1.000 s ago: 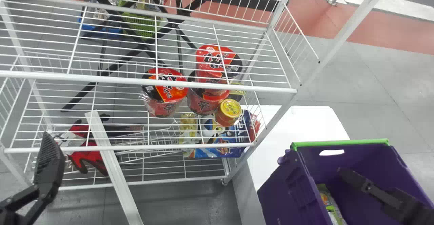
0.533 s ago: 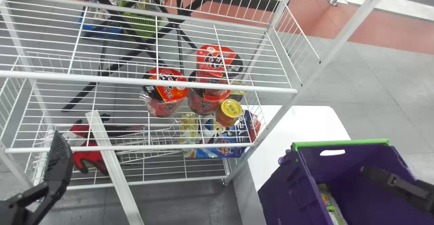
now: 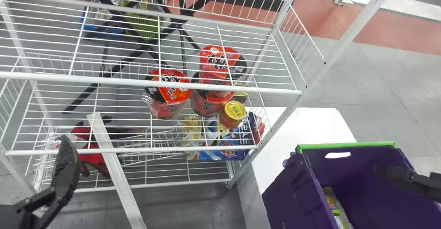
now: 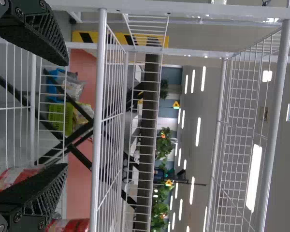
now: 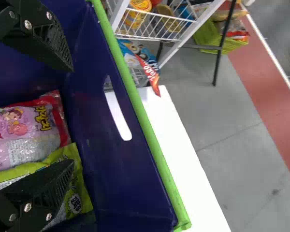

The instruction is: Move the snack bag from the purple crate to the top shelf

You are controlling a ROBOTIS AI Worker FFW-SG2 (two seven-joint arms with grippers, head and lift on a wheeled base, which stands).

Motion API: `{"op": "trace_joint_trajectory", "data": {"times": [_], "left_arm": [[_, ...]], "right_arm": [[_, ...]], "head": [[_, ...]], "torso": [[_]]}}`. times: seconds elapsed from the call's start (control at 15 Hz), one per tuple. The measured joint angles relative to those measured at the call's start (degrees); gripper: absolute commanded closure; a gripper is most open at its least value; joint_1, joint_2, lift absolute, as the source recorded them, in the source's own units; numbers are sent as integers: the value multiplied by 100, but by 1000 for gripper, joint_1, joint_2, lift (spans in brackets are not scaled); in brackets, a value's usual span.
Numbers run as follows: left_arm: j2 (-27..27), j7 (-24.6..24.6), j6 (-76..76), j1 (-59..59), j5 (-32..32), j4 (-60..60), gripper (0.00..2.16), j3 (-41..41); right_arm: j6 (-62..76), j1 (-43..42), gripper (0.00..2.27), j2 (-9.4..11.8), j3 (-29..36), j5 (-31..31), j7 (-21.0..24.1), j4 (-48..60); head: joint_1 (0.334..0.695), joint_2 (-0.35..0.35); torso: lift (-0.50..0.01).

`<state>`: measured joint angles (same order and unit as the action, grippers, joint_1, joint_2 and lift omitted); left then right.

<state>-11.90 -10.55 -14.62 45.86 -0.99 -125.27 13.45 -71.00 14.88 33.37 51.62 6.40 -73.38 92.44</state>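
Note:
Over the left end of the shelving is my left gripper (image 3: 67, 163); in the left wrist view the left gripper (image 4: 65, 115) is open with a gap between its fingers. My right gripper (image 3: 384, 173) is inside the purple crate (image 3: 346, 145), toward its right side. The right wrist view has the right gripper (image 5: 71, 116) open above a pink snack bag (image 5: 26, 128) and a green one (image 5: 79, 193); its lower finger covers part of the green bag. A green-and-white bag (image 3: 335, 205) lies by the crate's left wall. The top shelf (image 3: 120, 81) is white wire.
Red noodle cups (image 3: 168, 87), a yellow-lidded can (image 3: 234, 110) and a blue snack pack (image 3: 224, 146) are on the lower shelving. A slanted white bar (image 3: 117, 170) stands before it. The white table (image 3: 303, 122) lies between rack and crate.
In the head view, my left gripper has shifted a little to the right. My right gripper has also moved right within the crate. The bag by the crate's left wall has stayed put.

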Motion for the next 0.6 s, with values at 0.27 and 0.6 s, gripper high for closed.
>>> {"op": "trace_joint_trajectory", "data": {"times": [0.27,0.6], "left_arm": [[-5,0,15,-10,76,3,60,26],[-11,0,17,-17,82,4,60,28]], "right_arm": [[241,-149,-2,281,-751,782,-448,-619],[1299,-342,-2,419,-1483,1233,-449,-1357]], "head": [[695,-350],[695,-350]], "torso": [[-455],[-455]]}}
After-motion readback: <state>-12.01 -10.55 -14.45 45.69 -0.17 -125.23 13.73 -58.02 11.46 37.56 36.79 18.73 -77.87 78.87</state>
